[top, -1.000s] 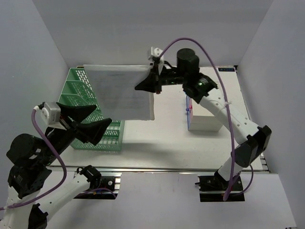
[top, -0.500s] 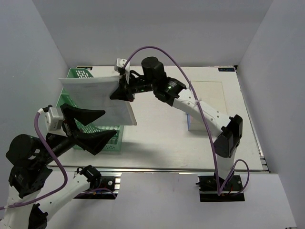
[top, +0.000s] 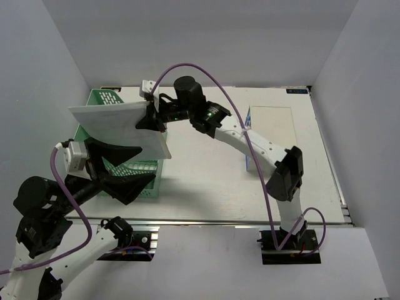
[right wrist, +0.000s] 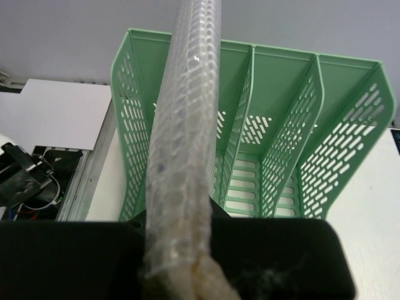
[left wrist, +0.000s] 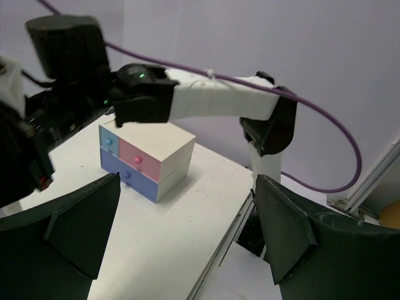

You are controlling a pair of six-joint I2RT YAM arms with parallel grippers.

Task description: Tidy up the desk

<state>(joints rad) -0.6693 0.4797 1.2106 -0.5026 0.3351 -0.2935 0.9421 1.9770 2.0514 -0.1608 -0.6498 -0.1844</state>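
Note:
My right gripper is shut on a flat white bubble mailer and holds it tilted above the green mesh file rack at the left of the white desk. In the right wrist view the mailer shows edge-on between the shut jaws, above the left slots of the rack. My left gripper is open and empty, hovering over the rack's near end, in front of the mailer. In the left wrist view it is wide open above the desk.
A white box with pink and blue drawers stands right of centre, partly hidden by my right arm in the top view. An aluminium rail runs along the near edge. Grey walls close in the left, back and right.
My right arm has swung left, carrying the mailer from the back middle of the desk to above the green rack. My left gripper has shifted slightly and stays open.

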